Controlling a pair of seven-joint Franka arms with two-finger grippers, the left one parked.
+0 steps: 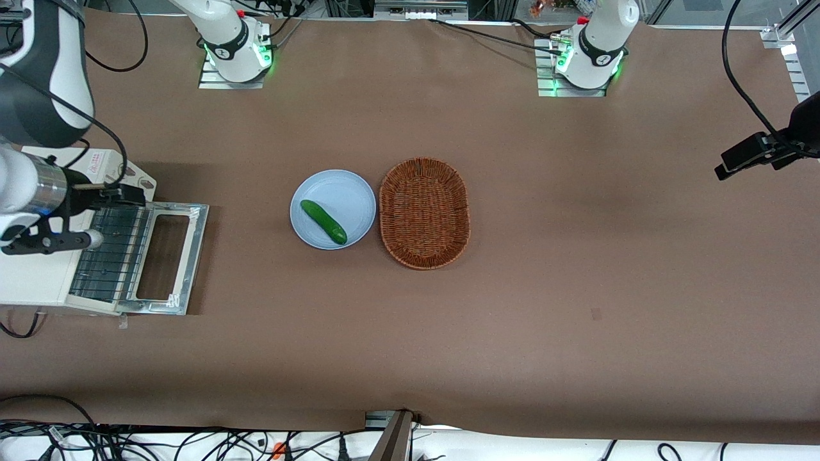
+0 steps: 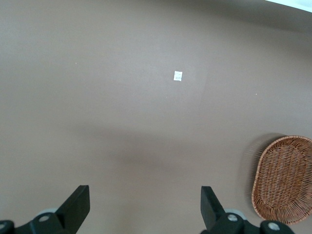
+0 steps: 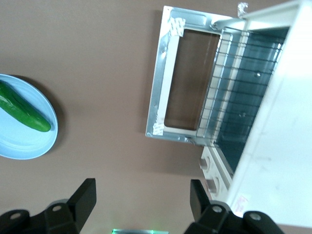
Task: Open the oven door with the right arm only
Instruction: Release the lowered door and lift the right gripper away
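Oven door [image 1: 165, 257] folded flat, fully open on tabletop [image 1: 512, 320].
Door lies w/ long axis parallel to oven front, just below & in front of right arm [image 1: 29, 186]; gripper [image 3: 141, 204] hovers above, jaws released, holding nothing. Plate [image 1: 333, 208], basket [image 1: 424, 211] side by side; room to retreat.
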